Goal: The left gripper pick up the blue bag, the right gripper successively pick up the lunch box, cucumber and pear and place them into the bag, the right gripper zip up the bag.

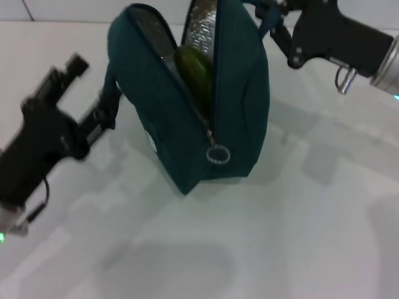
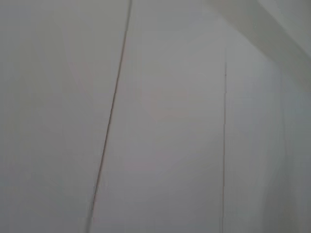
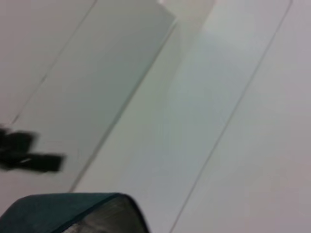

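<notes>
Two black claws are seen at the dark teal-blue fabric bag (image 1: 187,112): the left gripper (image 1: 107,115) open, the right gripper (image 1: 274,25) at the top edge, finger state indiscernible. One glossy green cucumber (image 1: 194,68) is held inside the open, foil-lined bag on the white table (image 1: 312,237).

The blue bag (image 1: 187,118) hides most of the cucumber (image 1: 194,68) inside.

cucumber (image 1: 194,71) in blue bag (image 1: 187,106) | left claw (image 1: 107,115) left | right claw (image 1: 274,22) behind-right
</notes>
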Available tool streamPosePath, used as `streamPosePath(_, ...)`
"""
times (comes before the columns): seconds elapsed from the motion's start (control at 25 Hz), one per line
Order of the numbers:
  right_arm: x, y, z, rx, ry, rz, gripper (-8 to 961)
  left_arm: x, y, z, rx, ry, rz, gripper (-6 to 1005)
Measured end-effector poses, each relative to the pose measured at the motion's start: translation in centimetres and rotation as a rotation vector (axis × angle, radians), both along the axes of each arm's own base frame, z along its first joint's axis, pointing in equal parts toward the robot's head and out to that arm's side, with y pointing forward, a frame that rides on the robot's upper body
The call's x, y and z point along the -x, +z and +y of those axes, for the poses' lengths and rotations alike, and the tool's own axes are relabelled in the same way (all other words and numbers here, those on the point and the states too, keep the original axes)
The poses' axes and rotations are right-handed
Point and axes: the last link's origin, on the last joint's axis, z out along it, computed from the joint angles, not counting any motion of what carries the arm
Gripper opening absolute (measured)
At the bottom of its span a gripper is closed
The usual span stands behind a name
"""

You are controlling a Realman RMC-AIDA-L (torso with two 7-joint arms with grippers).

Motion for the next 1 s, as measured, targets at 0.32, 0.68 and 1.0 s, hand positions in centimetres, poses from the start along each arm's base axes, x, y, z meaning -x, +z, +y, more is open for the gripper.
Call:
streamPosePath(0.32, 1.5, -0.3, 1.1, -0.096, -0.01, 0.032, 60, 0.7, -3.7, -1.0, 0.334, 0.02, 0.095, 741)
streamPosePath(0.68, 2.1, -1.1, 0.4, -0.096, 0.009, 0.071, 59, 0.0, -7.3, -0.5, 0.5, 0.052, 0.155, 660)
streamPosePath(1.0, 0.6, -1.6, -0.7, 0.002, -0.044, 0.085, 59, 0.2, -5.4, 1.6, 0.347, 0.121, 0.084, 661)
